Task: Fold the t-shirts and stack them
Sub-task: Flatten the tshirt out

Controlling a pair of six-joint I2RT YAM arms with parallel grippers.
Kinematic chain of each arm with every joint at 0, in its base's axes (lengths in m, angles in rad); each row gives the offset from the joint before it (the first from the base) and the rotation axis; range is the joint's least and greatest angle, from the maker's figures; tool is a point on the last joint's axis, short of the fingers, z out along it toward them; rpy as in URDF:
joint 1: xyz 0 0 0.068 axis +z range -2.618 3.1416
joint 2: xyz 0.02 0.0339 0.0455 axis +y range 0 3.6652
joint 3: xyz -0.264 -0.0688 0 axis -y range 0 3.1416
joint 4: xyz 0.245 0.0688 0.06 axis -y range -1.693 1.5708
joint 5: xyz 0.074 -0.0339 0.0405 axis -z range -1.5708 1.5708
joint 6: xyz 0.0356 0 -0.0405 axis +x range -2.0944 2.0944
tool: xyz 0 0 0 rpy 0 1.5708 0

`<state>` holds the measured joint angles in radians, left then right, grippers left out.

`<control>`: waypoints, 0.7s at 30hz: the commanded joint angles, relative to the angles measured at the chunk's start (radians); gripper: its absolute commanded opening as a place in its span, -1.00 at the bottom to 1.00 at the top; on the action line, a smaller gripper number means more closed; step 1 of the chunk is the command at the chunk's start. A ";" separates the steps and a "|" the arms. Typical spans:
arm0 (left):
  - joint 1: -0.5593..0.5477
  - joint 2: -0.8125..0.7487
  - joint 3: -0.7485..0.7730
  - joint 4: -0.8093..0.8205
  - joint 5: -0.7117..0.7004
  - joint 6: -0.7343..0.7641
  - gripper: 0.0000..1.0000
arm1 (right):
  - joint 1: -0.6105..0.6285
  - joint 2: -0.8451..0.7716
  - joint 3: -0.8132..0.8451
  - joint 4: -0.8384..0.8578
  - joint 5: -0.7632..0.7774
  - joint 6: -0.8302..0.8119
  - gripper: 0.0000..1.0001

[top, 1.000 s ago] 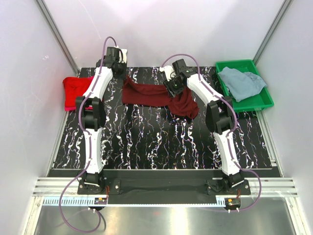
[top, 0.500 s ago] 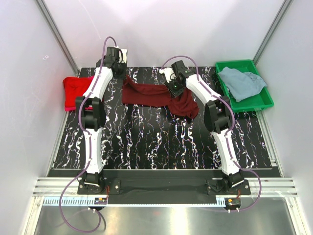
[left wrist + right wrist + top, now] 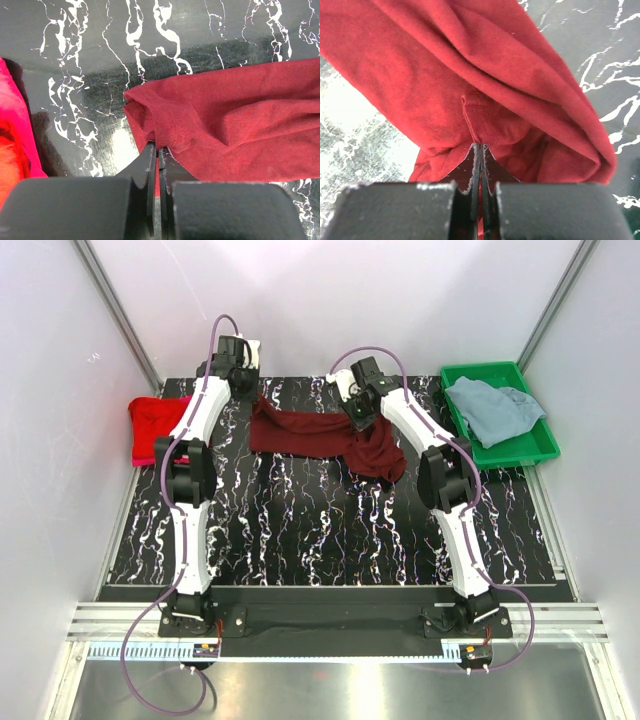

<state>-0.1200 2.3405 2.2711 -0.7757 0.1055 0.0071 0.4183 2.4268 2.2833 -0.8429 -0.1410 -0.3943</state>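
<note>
A dark maroon t-shirt point(image 3: 325, 438) lies crumpled in a band across the far middle of the black marbled table. My left gripper point(image 3: 256, 400) is shut on the maroon t-shirt's point(image 3: 235, 125) left corner, with cloth pinched between the jaws point(image 3: 157, 150). My right gripper point(image 3: 360, 418) is shut on a fold of the maroon t-shirt point(image 3: 485, 75) near its right end, jaws meeting at the cloth point(image 3: 480, 146). A bright red t-shirt point(image 3: 155, 425) lies at the far left with pink cloth under it. A grey-blue t-shirt point(image 3: 495, 408) fills the green tray.
The green plastic tray point(image 3: 535, 445) stands at the table's far right corner. White walls with metal rails close in the table on both sides and behind. Red and pink cloth point(image 3: 12, 140) shows at the left edge of the left wrist view.
My right gripper has shut on the maroon t-shirt's fold and shifted slightly towards the back. The left arm has held still.
</note>
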 commanded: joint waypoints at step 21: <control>0.082 -0.671 0.013 0.069 0.105 0.016 -1.00 | -0.111 -0.780 -0.131 0.171 0.123 0.003 -1.00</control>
<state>-0.0360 1.7645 2.3085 -0.7521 0.1837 -0.0002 0.2935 1.7386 2.2326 -0.6991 -0.0349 -0.3969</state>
